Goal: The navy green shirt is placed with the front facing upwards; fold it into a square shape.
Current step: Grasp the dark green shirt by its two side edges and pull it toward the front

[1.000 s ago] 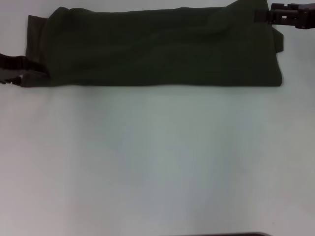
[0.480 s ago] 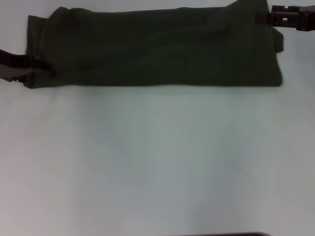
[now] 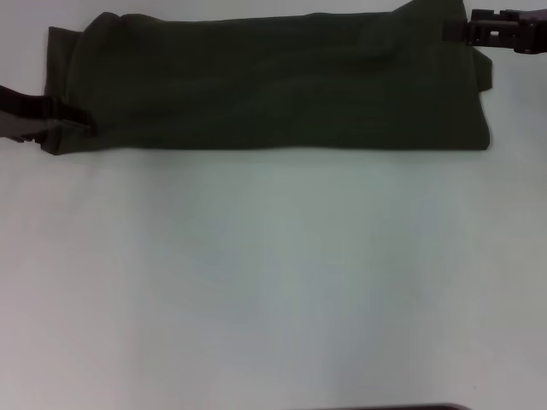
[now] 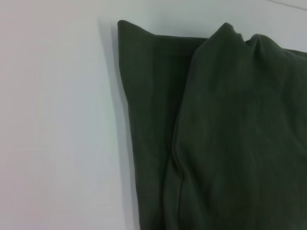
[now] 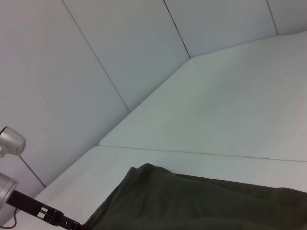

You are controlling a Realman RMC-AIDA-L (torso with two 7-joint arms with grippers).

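Note:
The navy green shirt [image 3: 273, 85] lies across the far side of the white table as a long dark olive band, with no lettering showing. My left gripper [image 3: 75, 121] sits at the band's near left corner, reaching over the cloth edge. My right gripper [image 3: 451, 29] is at the far right corner, well above the fabric there. In the left wrist view the shirt [image 4: 216, 143] appears as layered folds with a straight edge on the table. The right wrist view looks along the shirt [image 5: 192, 206] and catches the left gripper [image 5: 53, 218] far off.
Bare white table [image 3: 273, 282] stretches from the shirt toward me. A dark strip [image 3: 393, 407] shows at the near edge. Pale wall panels [image 5: 120, 57] stand behind the table's far side.
The left gripper has slid a little to the right, onto the shirt's left corner. The right gripper and the shirt have stayed still.

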